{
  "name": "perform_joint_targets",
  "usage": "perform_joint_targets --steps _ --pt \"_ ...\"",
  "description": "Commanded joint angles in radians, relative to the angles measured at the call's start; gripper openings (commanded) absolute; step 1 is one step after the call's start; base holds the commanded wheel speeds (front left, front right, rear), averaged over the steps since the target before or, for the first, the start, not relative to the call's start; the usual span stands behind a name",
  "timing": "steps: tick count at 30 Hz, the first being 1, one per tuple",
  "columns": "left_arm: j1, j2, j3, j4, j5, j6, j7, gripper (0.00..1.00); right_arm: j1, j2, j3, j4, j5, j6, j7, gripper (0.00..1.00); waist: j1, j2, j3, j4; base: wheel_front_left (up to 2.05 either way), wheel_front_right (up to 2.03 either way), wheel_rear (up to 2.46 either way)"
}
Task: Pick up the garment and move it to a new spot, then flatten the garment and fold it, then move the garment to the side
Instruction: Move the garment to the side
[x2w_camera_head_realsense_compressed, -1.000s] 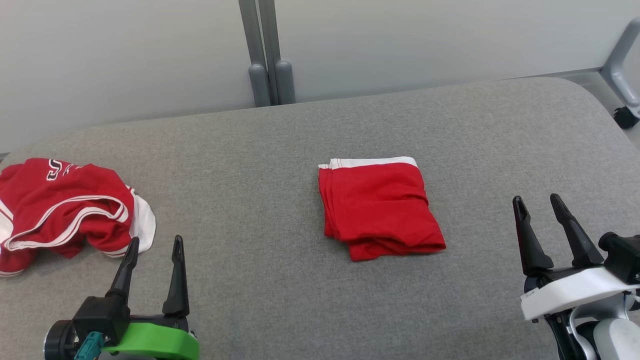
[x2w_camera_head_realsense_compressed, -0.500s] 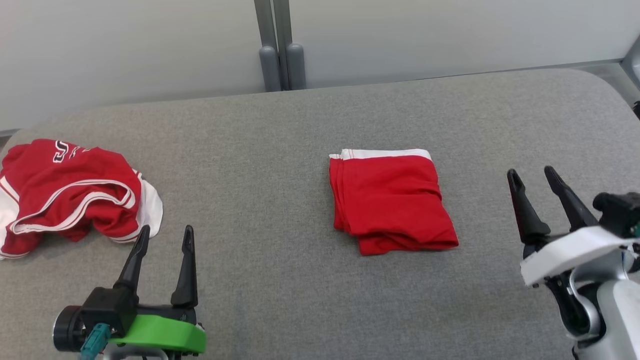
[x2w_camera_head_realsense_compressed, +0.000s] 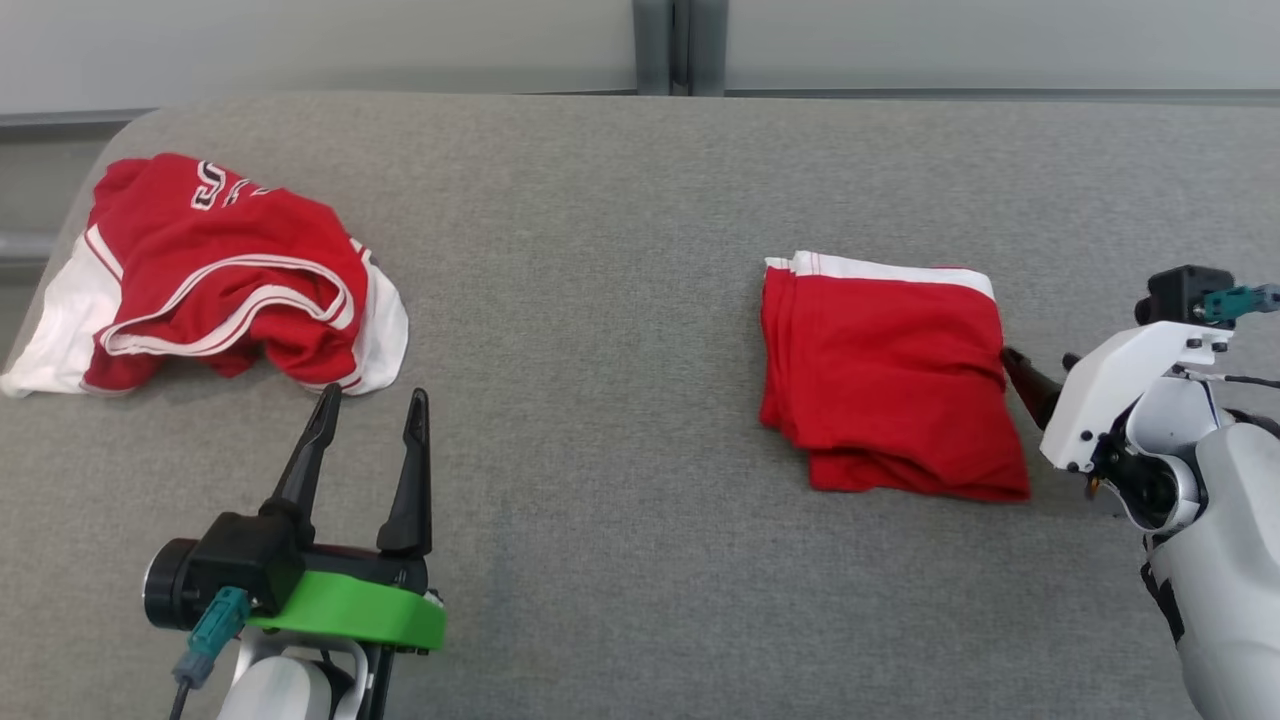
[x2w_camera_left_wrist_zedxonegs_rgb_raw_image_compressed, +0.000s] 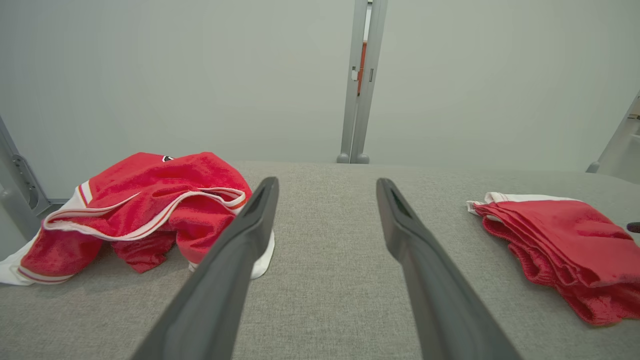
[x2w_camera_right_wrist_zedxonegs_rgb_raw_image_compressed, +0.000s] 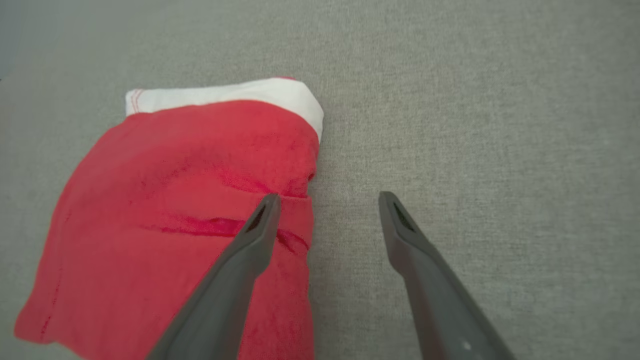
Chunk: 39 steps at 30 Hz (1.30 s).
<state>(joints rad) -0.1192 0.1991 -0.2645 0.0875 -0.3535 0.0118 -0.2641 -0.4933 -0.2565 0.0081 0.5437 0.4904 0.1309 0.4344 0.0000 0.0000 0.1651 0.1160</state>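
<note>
A folded red garment (x2w_camera_head_realsense_compressed: 885, 380) with a white band along its far edge lies flat on the grey padded table (x2w_camera_head_realsense_compressed: 600, 250). It also shows in the left wrist view (x2w_camera_left_wrist_zedxonegs_rgb_raw_image_compressed: 560, 240) and the right wrist view (x2w_camera_right_wrist_zedxonegs_rgb_raw_image_compressed: 175, 200). My right gripper (x2w_camera_head_realsense_compressed: 1040, 372) is at its right edge, open and pointing down at it. In the right wrist view, the right gripper (x2w_camera_right_wrist_zedxonegs_rgb_raw_image_compressed: 328, 197) has one finger over the red cloth and the other over bare table. My left gripper (x2w_camera_head_realsense_compressed: 374, 395) stands open at the lower left, holding nothing (x2w_camera_left_wrist_zedxonegs_rgb_raw_image_compressed: 326, 181).
A crumpled red and white jersey (x2w_camera_head_realsense_compressed: 220, 270) (x2w_camera_left_wrist_zedxonegs_rgb_raw_image_compressed: 150, 200) lies at the table's far left, just beyond the left fingers. Grey posts (x2w_camera_head_realsense_compressed: 680, 45) stand against the pale wall behind the table. Bare cloth stretches between the two garments.
The camera has turned, shifting the whole picture. My right gripper has tipped down and moved in to the folded garment's right edge. Both grippers stay open.
</note>
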Motion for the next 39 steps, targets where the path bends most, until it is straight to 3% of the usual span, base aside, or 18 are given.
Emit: perform_joint_targets --steps 1,4,12,13,14,15,23,39 --pt "-0.02 -0.006 0.0 0.003 0.011 -0.004 0.0 1.0 -0.028 0.002 -0.013 0.029 0.012 0.0 0.044 1.0 0.0 0.0 0.049 0.067 0.0 0.0 0.0" --pt "-0.026 -0.012 -0.001 0.011 0.016 -0.011 0.0 1.0 -0.051 0.006 -0.022 0.103 0.007 0.0 0.126 1.0 0.0 0.0 0.058 0.092 0.0 0.0 0.0" --pt "-0.03 -0.025 0.008 0.026 0.024 -0.02 0.0 1.0 -0.053 0.053 0.002 0.189 0.051 0.0 0.154 1.0 0.0 0.0 0.062 0.114 0.0 0.0 0.0" --pt "-0.028 -0.025 0.01 0.027 0.025 -0.02 0.0 1.0 -0.052 0.054 0.009 0.187 0.057 0.0 0.146 0.87 0.0 0.0 0.06 0.112 0.0 0.0 0.0" --pt "-0.024 -0.026 0.011 0.027 0.025 -0.019 0.0 1.0 -0.048 0.052 0.02 0.181 0.064 0.0 0.136 0.4 0.0 0.0 0.055 0.108 0.0 0.0 0.0" --pt "-0.021 -0.027 0.012 0.029 0.024 -0.02 0.0 1.0 -0.045 0.049 0.03 0.175 0.069 0.0 0.127 0.0 0.0 0.0 0.051 0.103 0.0 0.0 0.0" --pt "-0.003 -0.022 0.009 0.029 0.032 -0.028 0.0 1.0 -0.045 -0.011 0.107 0.106 0.119 0.0 0.023 0.0 0.0 0.0 0.003 0.016 0.0 0.0 0.0" --pt "-0.026 -0.027 -0.094 -0.036 0.058 -0.068 0.052 1.0 -0.005 -0.1 0.224 0.0 0.227 0.0 -0.072 0.0 0.0 0.0 -0.025 -0.305 0.0 0.0 0.0"
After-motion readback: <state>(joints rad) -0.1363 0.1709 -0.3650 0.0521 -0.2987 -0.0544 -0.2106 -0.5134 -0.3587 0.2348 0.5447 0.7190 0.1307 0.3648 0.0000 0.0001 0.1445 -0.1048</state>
